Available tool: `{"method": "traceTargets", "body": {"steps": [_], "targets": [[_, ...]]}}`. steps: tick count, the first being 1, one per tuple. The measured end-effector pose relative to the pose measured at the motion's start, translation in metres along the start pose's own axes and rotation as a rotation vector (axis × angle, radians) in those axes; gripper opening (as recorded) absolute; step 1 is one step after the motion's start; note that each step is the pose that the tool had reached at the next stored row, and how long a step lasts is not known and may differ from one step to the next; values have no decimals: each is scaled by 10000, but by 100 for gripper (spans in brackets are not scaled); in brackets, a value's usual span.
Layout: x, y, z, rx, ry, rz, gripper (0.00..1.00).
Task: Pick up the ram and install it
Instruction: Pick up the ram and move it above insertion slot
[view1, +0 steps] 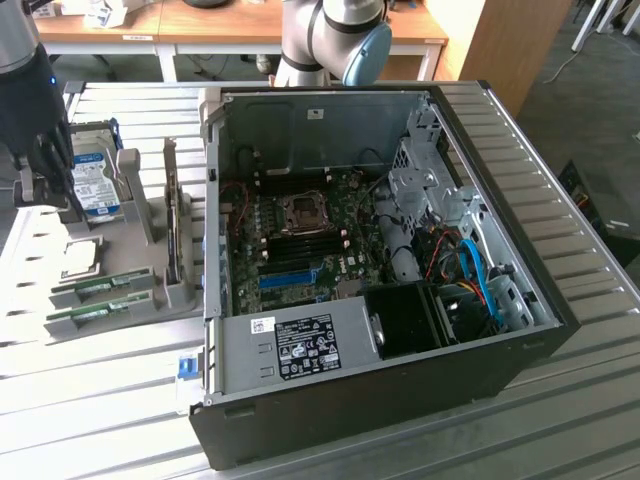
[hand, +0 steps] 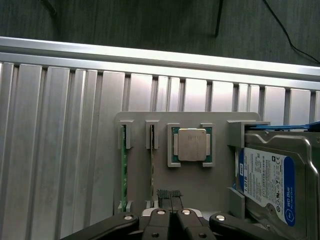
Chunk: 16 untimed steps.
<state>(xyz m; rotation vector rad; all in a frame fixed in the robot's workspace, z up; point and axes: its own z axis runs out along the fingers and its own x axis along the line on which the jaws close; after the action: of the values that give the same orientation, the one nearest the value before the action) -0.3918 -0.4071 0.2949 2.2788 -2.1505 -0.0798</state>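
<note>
Ribbed metal table (view1: 565, 215) holds ram (view1: 105, 286), computer case (view1: 330, 135); desks (view1: 200, 25) behind.

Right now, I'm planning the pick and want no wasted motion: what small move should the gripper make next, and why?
Probably open the gripper. It is shut and empty above the tray, and the nearer ram stands untouched in its slot just beside it. Shut fingers could not straddle the stick.

We read this as a robotics lab: slatted aluminium bench (view1: 560, 190), open PC tower (view1: 380, 400), parts jig (view1: 125, 265), robot arm (view1: 335, 38), wooden desks (view1: 200, 25) behind.
</note>
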Motion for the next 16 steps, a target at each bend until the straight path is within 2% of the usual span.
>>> {"method": "traceTargets", "body": {"steps": [3, 4, 5, 6, 7, 8, 12, 16], "targets": [[0, 0, 0, 0, 0, 0, 11], [0, 0, 0, 0, 0, 0, 17], [0, 0, 0, 0, 0, 1, 17], [0, 0, 0, 0, 0, 0, 23], [0, 0, 0, 0, 0, 0, 23], [0, 0, 0, 0, 0, 1, 30], [3, 0, 1, 1, 0, 0, 30], [61, 3, -1, 1, -1, 0, 30]]}}
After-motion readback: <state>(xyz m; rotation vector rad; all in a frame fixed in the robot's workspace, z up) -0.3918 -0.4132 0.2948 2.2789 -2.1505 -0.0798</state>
